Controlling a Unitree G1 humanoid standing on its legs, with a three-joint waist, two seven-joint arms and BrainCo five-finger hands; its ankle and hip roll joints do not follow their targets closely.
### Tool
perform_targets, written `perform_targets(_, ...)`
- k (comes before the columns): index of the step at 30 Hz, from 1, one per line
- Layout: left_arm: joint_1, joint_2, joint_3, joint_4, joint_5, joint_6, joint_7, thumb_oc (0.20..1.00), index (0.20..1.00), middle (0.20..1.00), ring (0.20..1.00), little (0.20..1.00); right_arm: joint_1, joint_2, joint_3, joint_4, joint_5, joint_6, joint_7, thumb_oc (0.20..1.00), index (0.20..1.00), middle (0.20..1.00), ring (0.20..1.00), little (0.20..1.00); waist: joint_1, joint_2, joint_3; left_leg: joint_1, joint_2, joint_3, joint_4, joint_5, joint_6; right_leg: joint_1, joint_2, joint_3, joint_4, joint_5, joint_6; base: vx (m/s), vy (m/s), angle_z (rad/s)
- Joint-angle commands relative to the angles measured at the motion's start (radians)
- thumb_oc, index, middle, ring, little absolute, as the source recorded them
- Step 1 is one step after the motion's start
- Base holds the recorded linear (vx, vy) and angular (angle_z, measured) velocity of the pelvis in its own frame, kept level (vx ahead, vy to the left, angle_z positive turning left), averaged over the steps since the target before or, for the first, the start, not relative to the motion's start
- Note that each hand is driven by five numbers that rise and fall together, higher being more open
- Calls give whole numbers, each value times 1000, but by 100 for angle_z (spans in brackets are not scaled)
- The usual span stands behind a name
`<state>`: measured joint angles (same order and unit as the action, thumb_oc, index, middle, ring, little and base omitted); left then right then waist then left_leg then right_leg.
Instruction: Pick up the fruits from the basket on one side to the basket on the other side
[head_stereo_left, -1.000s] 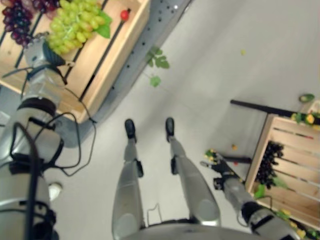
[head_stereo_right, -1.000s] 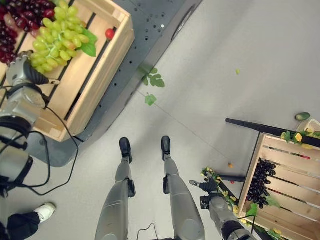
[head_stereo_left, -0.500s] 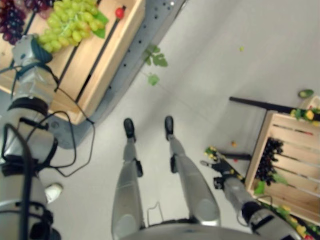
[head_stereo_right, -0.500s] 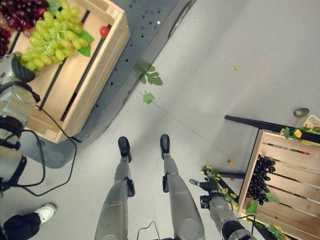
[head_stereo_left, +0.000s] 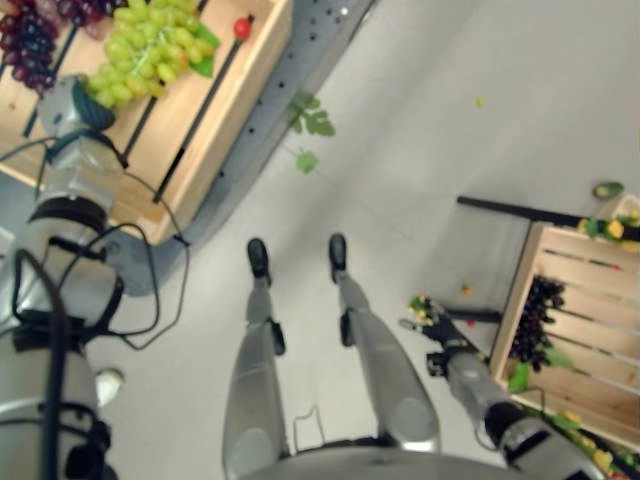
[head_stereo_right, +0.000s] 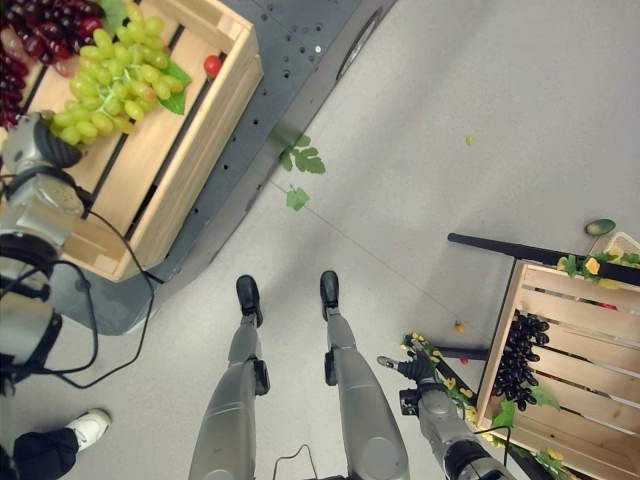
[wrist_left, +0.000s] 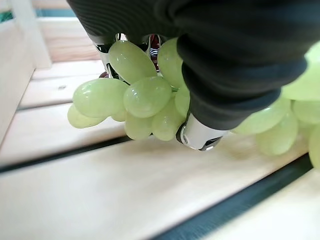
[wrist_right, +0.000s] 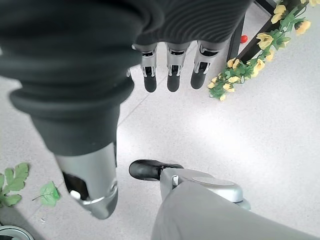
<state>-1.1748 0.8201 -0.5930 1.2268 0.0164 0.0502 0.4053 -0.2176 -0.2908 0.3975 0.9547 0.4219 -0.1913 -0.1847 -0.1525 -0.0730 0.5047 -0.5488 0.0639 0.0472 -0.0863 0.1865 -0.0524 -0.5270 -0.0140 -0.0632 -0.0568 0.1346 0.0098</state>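
Note:
A bunch of green grapes (head_stereo_left: 150, 50) lies in the wooden crate (head_stereo_left: 215, 110) at the upper left, beside dark red grapes (head_stereo_left: 30, 45) and a small red fruit (head_stereo_left: 240, 28). My left hand (head_stereo_left: 78, 100) is at the near end of the green bunch. In the left wrist view its fingers and thumb (wrist_left: 200, 136) are curled round several green grapes (wrist_left: 145, 97) just above the slats. My right hand (head_stereo_left: 435, 322) hangs open over the floor, fingers (wrist_right: 170, 70) straight, next to the second crate (head_stereo_left: 590, 300) at the lower right, which holds dark grapes (head_stereo_left: 535, 315).
The left crate stands on a grey perforated platform (head_stereo_right: 300, 60). Loose green leaves (head_stereo_left: 312, 120) lie on the floor between the crates. A black bar (head_stereo_left: 520, 212), a yellow flower garland (wrist_right: 250, 60) and a green fruit (head_stereo_left: 607, 189) are by the right crate. A person's shoe (head_stereo_right: 90, 425) is at the lower left.
The camera has shifted slightly. My left hand stays at the near end of the green bunch, and my right hand has not moved.

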Motion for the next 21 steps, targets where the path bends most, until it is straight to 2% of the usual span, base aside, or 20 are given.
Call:
perform_targets(1,-4,-8,51,-17,-81,-45,-6,200,200,200,200,200,101,-16,-31,-24,9,-1,-17,1000,1000,1000,1000,1000,15,-56,15,27,-63,-54,2,-54,30,-26,-15,28,-16,73,109,0,0,0)
perform_targets(3,30,-29,101,-74,-164,-73,-1,200,200,200,200,200,106,-15,-42,-24,5,5,-19,1000,1000,1000,1000,1000,19,-52,15,39,-64,-57,2,-54,31,-14,-17,29,-16,74,108,0,0,0)
perform_targets(6,68,-35,135,-132,-216,-93,-8,200,200,200,200,200,112,-15,-51,-27,0,8,-16,1000,1000,1000,1000,1000,23,-49,15,46,-66,-59,1,-54,31,-5,-18,27,-16,73,108,0,0,0)
perform_targets(8,117,-39,171,-221,-275,-120,-14,200,200,200,200,200,118,-13,-63,-29,-10,14,-14,1000,1000,1000,1000,1000,30,-43,15,55,-68,-63,1,-53,31,5,-19,25,-16,72,107,0,0,0)
perform_targets(10,227,-44,235,-412,-382,-174,-22,200,200,200,200,200,129,-10,-82,-35,-22,22,-13,1000,1000,1000,1000,1000,42,-33,15,71,-72,-67,1,-54,31,22,-22,17,-16,72,106,-9,-12,2)
perform_targets(12,292,-52,260,-512,-411,-195,-16,200,200,200,200,200,135,-9,-93,-34,-32,29,-13,1000,1000,1000,1000,1000,50,-27,15,78,-73,-70,2,-54,31,33,-25,12,-16,71,105,-13,-28,3)
perform_targets(13,372,-56,295,-619,-439,-215,-19,200,200,200,200,200,141,-8,-104,-34,-40,34,-10,1000,1000,1000,1000,1000,58,-23,15,86,-75,-73,1,-54,32,44,-27,9,-16,69,103,-25,-26,4)
perform_targets(15,375,-55,297,-621,-439,-215,-19,200,200,200,200,200,141,-9,-103,-34,-40,34,-10,1000,1000,1000,1000,1000,57,-23,15,86,-75,-73,1,-53,32,45,-27,8,-16,69,103,-15,-14,8)
perform_targets(16,452,-55,327,-721,-447,-228,-29,200,200,200,200,200,140,-9,-114,-29,-51,44,-8,1000,1000,1000,1000,1000,64,-20,15,93,-78,-79,0,-48,32,54,-29,3,-15,69,102,2,-20,9)
perform_targets(21,576,-64,389,-869,-508,-257,-69,200,200,200,200,200,131,-12,-128,-5,-74,59,7,1000,1000,1000,1000,1000,81,-12,15,130,-82,-85,1,-58,35,96,-29,-7,-14,61,101,-14,-11,7)
